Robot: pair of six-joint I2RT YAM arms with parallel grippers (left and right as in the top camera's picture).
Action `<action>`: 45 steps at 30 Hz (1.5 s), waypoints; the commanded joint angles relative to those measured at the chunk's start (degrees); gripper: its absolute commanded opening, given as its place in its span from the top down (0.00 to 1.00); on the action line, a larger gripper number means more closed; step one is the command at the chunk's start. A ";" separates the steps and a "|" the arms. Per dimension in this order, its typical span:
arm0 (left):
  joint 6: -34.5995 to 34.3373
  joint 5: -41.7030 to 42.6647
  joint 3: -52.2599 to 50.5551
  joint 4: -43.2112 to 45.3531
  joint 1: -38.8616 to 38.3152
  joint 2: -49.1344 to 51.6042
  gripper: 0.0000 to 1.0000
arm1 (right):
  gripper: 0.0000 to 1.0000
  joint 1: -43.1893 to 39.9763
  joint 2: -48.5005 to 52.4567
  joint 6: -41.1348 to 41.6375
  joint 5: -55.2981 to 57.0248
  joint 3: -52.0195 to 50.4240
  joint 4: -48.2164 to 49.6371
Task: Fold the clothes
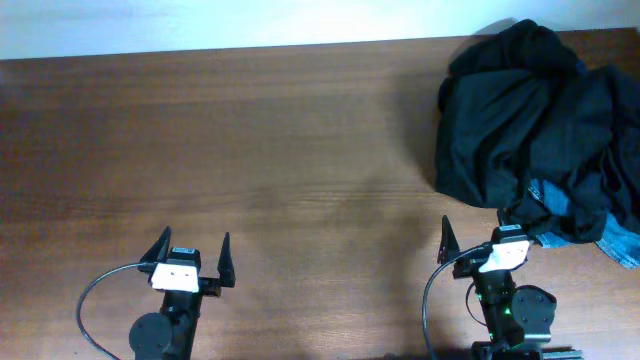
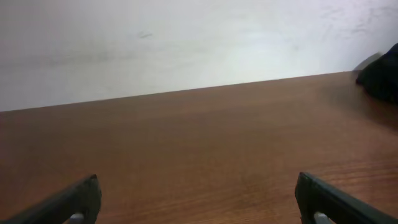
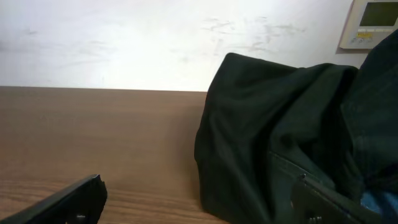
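Observation:
The clothes (image 1: pixel 540 120) lie in a crumpled heap of black fabric at the table's far right, with blue denim jeans (image 1: pixel 622 245) poking out underneath at the right edge. My right gripper (image 1: pixel 480 232) stands open just in front of the heap's near edge, its right finger at the fabric and holding nothing. In the right wrist view the black clothes (image 3: pixel 273 124) fill the right half, and the right gripper (image 3: pixel 199 183) is open with bare table at its left finger. My left gripper (image 1: pixel 194 240) is open over bare wood at the front left, far from the heap.
The brown wooden table (image 1: pixel 300 150) runs to a white wall at the back. A dark corner of the heap (image 2: pixel 380 78) shows at the right of the left wrist view, beyond the open left gripper (image 2: pixel 198 180). A wall control panel (image 3: pixel 370 25) hangs behind the pile.

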 commanded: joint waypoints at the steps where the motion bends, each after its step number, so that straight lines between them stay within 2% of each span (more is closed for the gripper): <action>1: -0.57 -0.37 -0.11 -0.31 0.31 -0.55 0.01 | 0.01 -0.42 -0.48 -0.37 0.50 -0.26 -0.37; 45: -0.57 -0.37 -0.13 -0.31 0.31 -0.55 0.01 | 0.01 -0.42 -0.48 -0.37 0.48 -0.26 -0.37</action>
